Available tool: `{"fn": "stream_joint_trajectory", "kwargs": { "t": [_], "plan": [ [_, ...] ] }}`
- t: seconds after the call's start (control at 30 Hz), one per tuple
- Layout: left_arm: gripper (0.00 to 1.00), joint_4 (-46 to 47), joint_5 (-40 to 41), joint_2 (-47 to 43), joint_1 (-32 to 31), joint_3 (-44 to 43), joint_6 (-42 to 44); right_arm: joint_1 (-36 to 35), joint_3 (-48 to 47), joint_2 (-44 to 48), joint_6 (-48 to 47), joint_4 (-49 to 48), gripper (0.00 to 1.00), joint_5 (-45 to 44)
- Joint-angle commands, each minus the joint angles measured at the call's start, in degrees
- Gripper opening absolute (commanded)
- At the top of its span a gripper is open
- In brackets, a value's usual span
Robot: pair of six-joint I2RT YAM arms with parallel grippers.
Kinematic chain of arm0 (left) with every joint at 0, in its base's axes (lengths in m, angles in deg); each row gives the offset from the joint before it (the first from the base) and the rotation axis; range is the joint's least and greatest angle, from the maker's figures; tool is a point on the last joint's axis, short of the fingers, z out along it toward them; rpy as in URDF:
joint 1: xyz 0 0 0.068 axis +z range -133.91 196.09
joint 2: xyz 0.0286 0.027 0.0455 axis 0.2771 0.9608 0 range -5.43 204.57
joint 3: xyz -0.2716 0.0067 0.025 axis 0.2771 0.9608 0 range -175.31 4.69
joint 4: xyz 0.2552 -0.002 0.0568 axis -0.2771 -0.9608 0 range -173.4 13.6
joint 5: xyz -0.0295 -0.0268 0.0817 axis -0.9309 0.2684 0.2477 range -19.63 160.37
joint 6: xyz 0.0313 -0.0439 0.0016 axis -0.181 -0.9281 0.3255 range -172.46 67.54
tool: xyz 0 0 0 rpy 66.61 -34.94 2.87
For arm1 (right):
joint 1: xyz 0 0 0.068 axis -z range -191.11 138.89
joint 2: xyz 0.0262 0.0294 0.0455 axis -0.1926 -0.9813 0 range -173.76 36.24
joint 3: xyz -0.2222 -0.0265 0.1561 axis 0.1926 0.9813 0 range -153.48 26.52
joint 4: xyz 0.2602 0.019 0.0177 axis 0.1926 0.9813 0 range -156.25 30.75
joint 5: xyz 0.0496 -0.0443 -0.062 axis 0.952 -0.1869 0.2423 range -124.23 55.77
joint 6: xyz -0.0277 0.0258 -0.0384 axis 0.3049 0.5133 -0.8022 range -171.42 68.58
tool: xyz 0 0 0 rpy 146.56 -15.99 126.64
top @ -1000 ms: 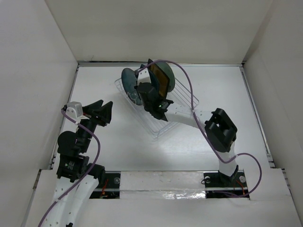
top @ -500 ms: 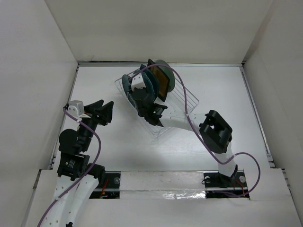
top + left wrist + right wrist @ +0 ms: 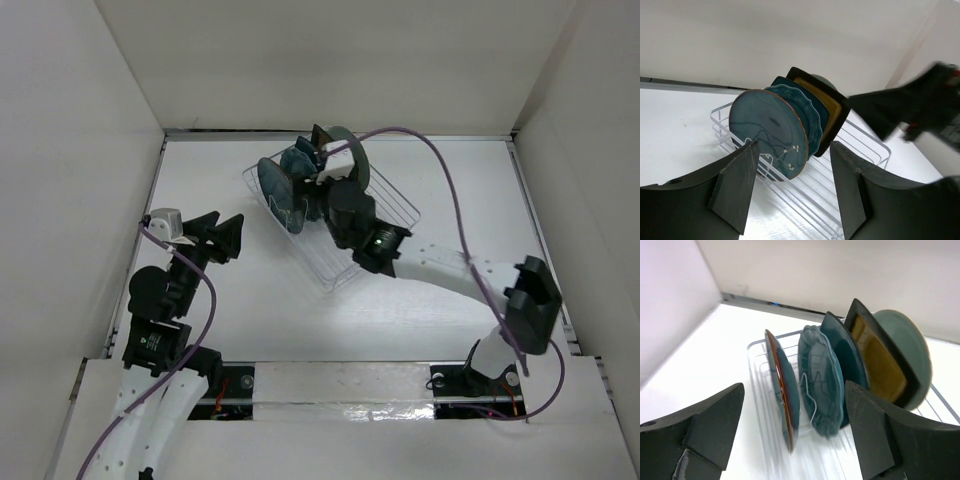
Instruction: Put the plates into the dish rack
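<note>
At the left of the top view, the left gripper (image 3: 222, 232) points toward the rack from well apart. Its jaws stand partly spread with nothing between them. This position probably keeps the left arm out of the right arm's working space.

In the upper centre of the top view sits the dish rack (image 3: 340, 272), set at an angle on the table. It holds five plates, all on edge in one row. The upright pegs presumably keep each plate vertical and separate from the next.

In the right wrist view, from left to right:
1. round teal-blue plate (image 3: 782, 395), with a red-brown rim;
2. scalloped teal plate (image 3: 820, 385);
3. dark teal plate (image 3: 840, 347), mostly covered, apparently squarish;
4. square mustard-yellow plate (image 3: 880, 360), with a dark rim;
5. pale green plate (image 3: 910, 347).

The right gripper (image 3: 792, 390) hangs close to the middle of the row. Its jaws are spread wide and grip nothing. No plate lies on the table, so loading looks complete.
</note>
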Motion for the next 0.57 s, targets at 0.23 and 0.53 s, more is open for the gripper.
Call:
{"fn": "stream_joint_trajectory", "kwargs": {
  "t": [0.23, 0.53],
  "plan": [
    [0.62, 4.68, -3.93, 0.42, -0.22, 0.32, 0.21, 5.81, 26.02, 33.54, 10.26, 2.18, 0.87, -1.29],
    [0.63, 6.81, -7.82, 3.31, -0.22, 0.24, -1.29, 16.71, 32.29, 46.66, 15.18, 9.31, 0.85, 5.96]
  ]
}}
